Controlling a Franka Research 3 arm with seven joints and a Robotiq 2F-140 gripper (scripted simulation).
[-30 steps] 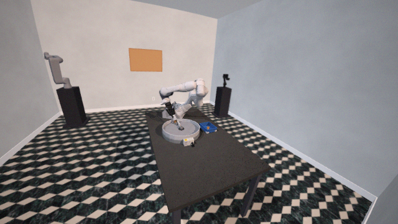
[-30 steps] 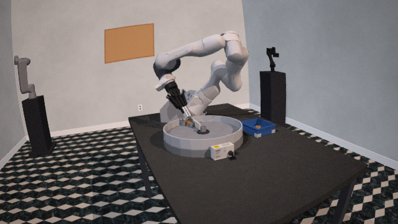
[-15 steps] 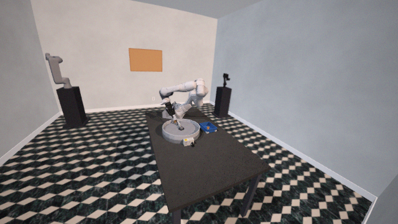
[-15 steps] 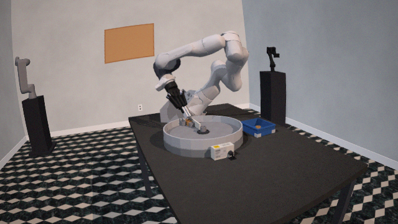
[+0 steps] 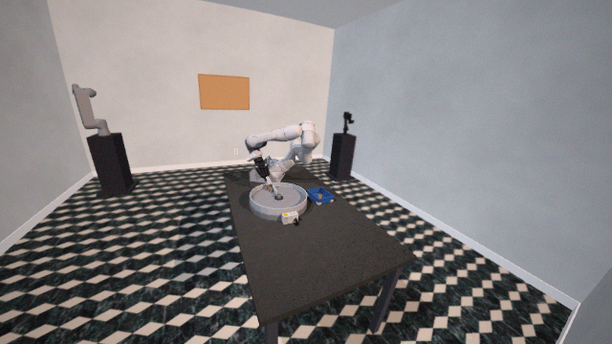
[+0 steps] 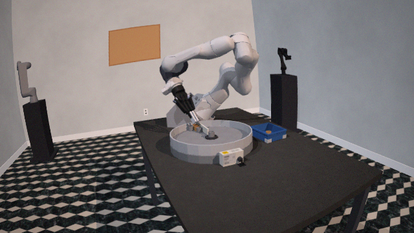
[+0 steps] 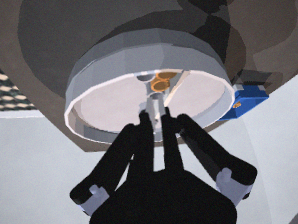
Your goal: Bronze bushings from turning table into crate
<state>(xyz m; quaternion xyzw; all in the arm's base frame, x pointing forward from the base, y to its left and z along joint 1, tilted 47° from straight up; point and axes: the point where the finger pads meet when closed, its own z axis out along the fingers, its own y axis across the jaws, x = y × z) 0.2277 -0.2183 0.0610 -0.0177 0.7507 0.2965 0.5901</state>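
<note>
Eyeing bronze bushings (image 6: pixel 196 127) (image 7: pixel 161 84): likely stiff, slippery; I'd pinch outer walls
Gripper (image 5: pixel 269 181) (image 6: pixel 195 116) (image 7: pixel 156 103): clenched, nothing held

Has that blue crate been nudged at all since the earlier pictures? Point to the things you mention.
No. In the exterior view, the blue crate (image 5: pixel 313 197) (image 6: pixel 276 134) (image 7: pixel 254 103) sits in the same place against the right edge of the table (image 5: pixel 335 248) (image 6: pixel 275 188) (image 7: pixel 45 55).
</note>
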